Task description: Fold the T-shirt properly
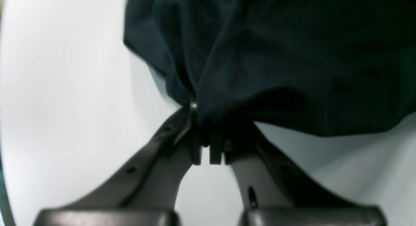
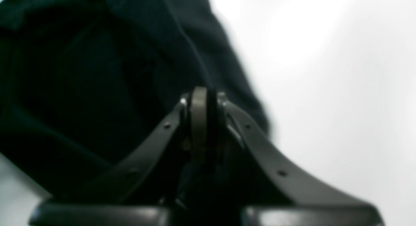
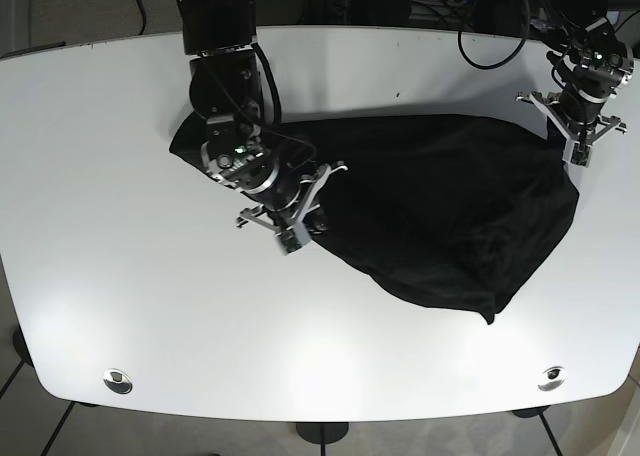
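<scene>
T-shirt (image 3: 430,216) bunched on table (image 3: 100,176) — left hand (image 1: 208,128) pinching cloth — right hand (image 2: 201,122) pinching cloth

The right gripper (image 2: 203,99) has its fingers (image 2: 199,115) pressed together on dark T-shirt (image 2: 97,89) cloth (white table (image 2: 325,73) alongside).

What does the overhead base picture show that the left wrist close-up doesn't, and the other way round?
Only the base view shows the whole black T-shirt spread crumpled on the white table, and the right gripper at its other edge. Only the left wrist view shows, close up, the left gripper pinched shut on a bunched fold of cloth. Both show the dark shirt, the white table and the left gripper at the shirt's edge.
</scene>
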